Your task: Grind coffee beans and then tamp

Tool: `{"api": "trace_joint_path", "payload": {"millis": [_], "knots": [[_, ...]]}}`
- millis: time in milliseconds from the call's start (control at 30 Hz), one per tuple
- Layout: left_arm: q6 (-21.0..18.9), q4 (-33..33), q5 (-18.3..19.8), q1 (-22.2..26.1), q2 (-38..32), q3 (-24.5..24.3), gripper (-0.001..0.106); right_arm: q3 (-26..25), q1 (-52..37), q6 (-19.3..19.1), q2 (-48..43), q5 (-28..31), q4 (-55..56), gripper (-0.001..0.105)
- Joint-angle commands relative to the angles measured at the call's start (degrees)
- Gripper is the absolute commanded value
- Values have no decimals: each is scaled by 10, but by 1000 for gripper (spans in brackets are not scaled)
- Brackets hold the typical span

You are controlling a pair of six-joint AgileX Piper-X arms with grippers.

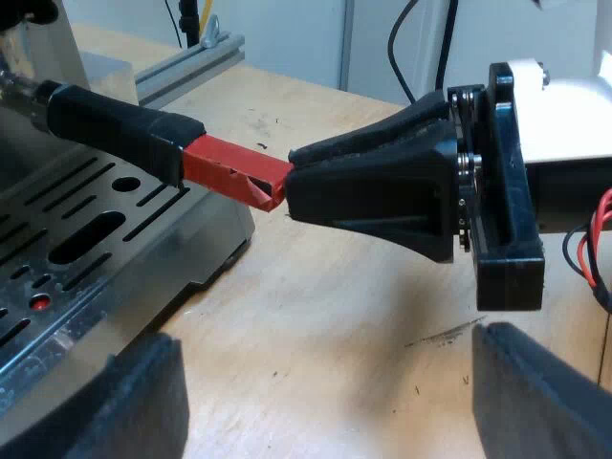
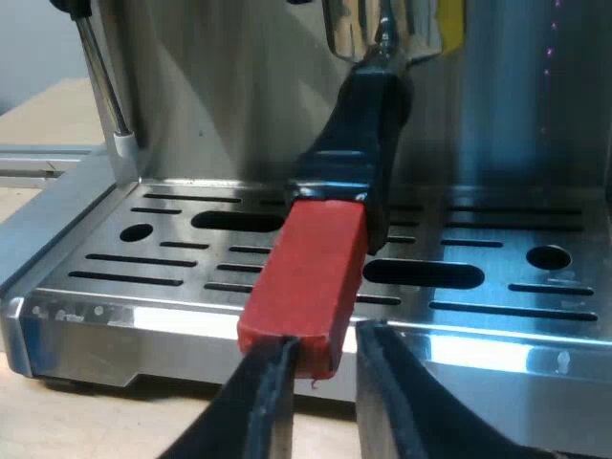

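While the holder's handle stuck out from under the coffee machine's grinder, the right claw sat at the very tip of the handle's red end, its fingers only narrowly parted. The left claw gaped wide just above the worktop nearby.

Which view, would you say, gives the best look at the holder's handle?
The left wrist view: the handle lies side-on above the machine's tray, dark grip to red end, with the right claw at its tip. The right wrist view sees it end-on, foreshortened, red end nearest.
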Motion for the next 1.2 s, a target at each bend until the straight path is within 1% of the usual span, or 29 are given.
{"api": "trace_joint_path", "payload": {"millis": [33,167,300,367,733,933,1033,1100,1200], "knots": [[1,-8,6,-3,1,-2,65,-3,-20,-4,1,59,-22,18],[1,-8,6,-3,1,-2,65,-3,-20,-4,1,80,-30,18],[1,-8,6,-3,1,-2,65,-3,-20,-4,1,79,-38,18],[1,-8,6,-3,1,-2,65,-3,-20,-14,1,79,-39,18],[1,-8,6,-3,1,-2,65,-3,-16,-15,1,79,-30,18],[1,-8,6,-3,1,-2,65,-2,15,-15,1,79,-23,18],[1,-8,6,-3,1,-2,65,-2,39,-15,1,79,-2,18],[1,-8,6,-3,1,-2,65,-2,48,-15,1,87,11,18],[1,-8,6,-3,1,-2,65,-2,66,-15,1,124,23,18]]}}
